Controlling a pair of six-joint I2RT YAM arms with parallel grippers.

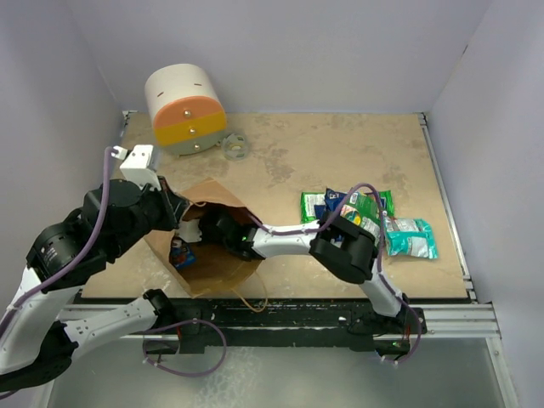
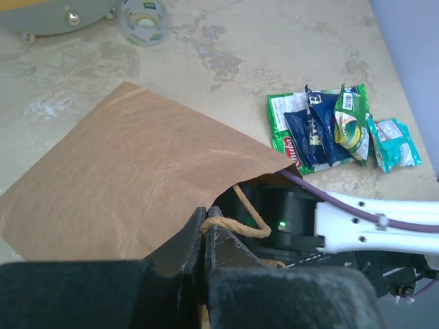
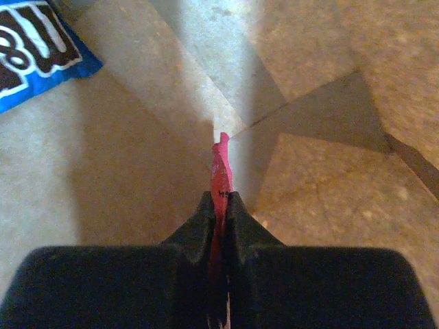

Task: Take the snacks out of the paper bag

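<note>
left jaws clenched on the handle of the paper bag [image 2: 137,171] to prop its mouth open; right jaws, deep inside, grasp a pink snack [image 3: 219,171] by its edge, ready to pull. blue packet [image 3: 31,51] lies nearby.

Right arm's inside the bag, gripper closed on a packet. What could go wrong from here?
1. Right gripper pinches only the thin edge of the pink packet, so it may slip on withdrawal.
2. Left gripper holds the paper bag only by its handle; pulling out could tear or drag it.
3. Blue packet could get left inside.
</note>
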